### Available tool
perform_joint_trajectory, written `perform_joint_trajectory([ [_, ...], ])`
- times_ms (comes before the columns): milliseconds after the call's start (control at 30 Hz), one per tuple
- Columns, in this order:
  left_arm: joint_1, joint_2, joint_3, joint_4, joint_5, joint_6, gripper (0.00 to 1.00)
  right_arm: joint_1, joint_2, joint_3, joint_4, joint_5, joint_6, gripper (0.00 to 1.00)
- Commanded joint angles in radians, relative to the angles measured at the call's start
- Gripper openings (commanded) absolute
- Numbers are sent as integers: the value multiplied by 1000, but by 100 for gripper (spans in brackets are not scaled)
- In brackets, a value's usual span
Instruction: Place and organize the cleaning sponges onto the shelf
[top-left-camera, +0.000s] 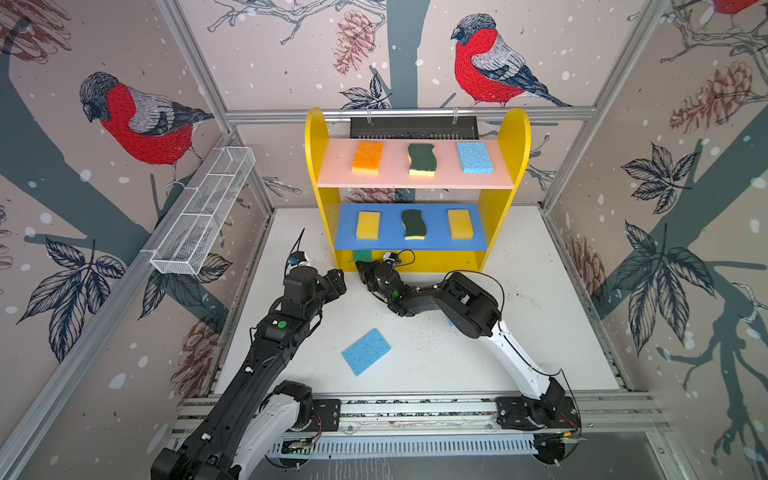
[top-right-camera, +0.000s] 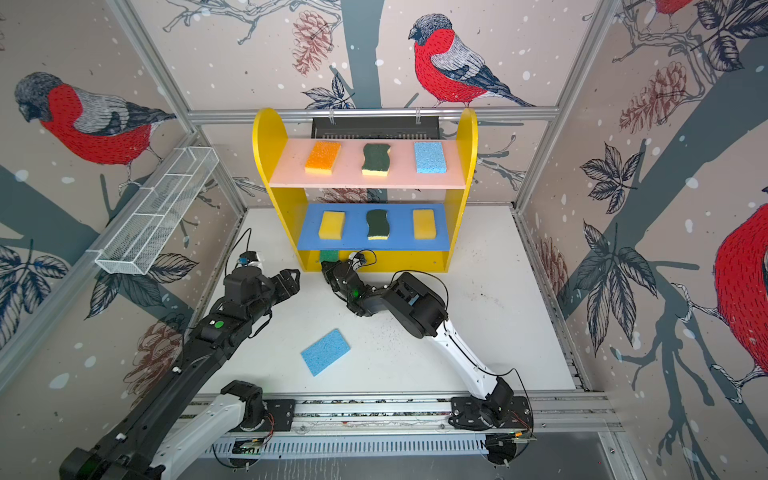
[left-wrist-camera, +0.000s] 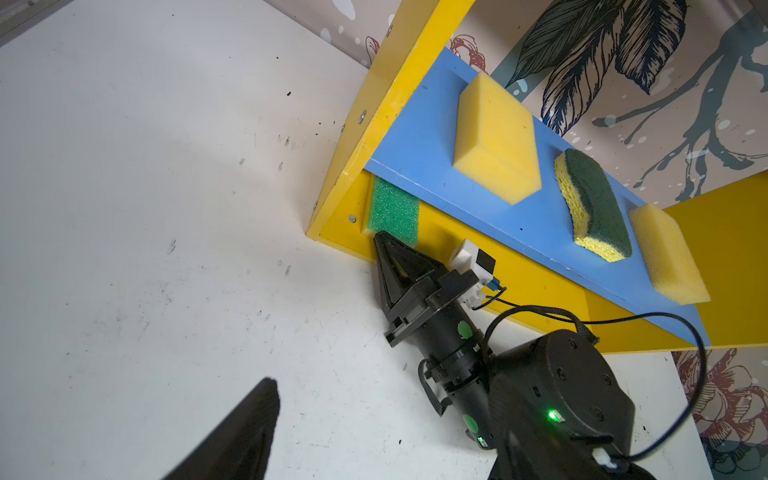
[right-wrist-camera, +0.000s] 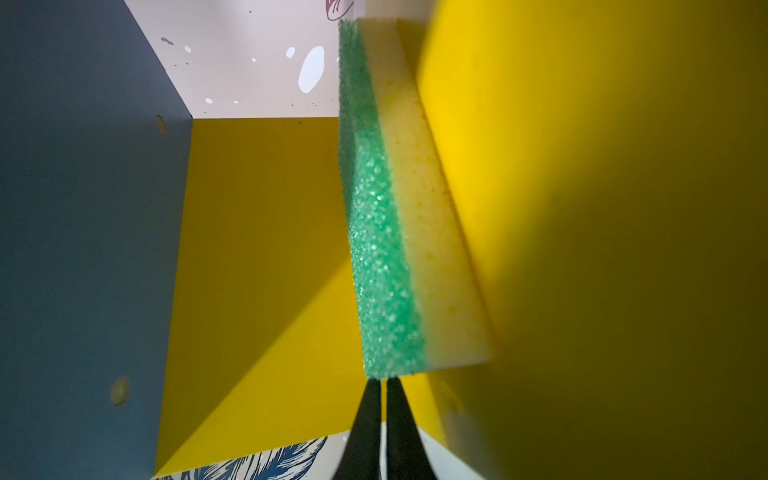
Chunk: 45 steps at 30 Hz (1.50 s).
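One green sponge (left-wrist-camera: 392, 210) touches the right gripper (left-wrist-camera: 380, 240).

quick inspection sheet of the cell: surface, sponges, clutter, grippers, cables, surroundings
surface: white tabletop, dark specks and scuffs
job's things: shelf holds three sponges on the pink board, three on the blue board; green sponge on the yellow base; light blue sponge on the tabletop
clutter: nothing seen
grippers: left gripper open, holding nothing; right gripper shut, tips against the green sponge's end
cables: black wrist cable loops by the shelf base
surroundings: bird-print walls, white wire-mesh basket on the left wall
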Motion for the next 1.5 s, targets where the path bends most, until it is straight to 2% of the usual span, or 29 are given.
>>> perform_joint_trajectory([
  [0, 1, 0, -3, 13, -11, 1, 80, -3, 33, -12, -215, -12, -6, 9],
  [567, 1, -4, -8, 14, -7, 5, 80, -9, 21, -34, -251, 3, -8, 10],
  [833, 2, -9, -7, 10, -9, 6, 80, -9, 18, -13, -274, 12, -47, 11],
  [1067, 2, -27, -8, 2, -18, 8, 80, -13, 4, -53, -261, 8, -37, 11],
  [1300, 2, -23, -8, 2, -28, 10, 80, 22, -48, -93, -252, 0, -141, 16],
  [1467, 2, -21, -11, -4, -39, 10, 80, 27, -101, -184, -198, -20, -143, 17],
])
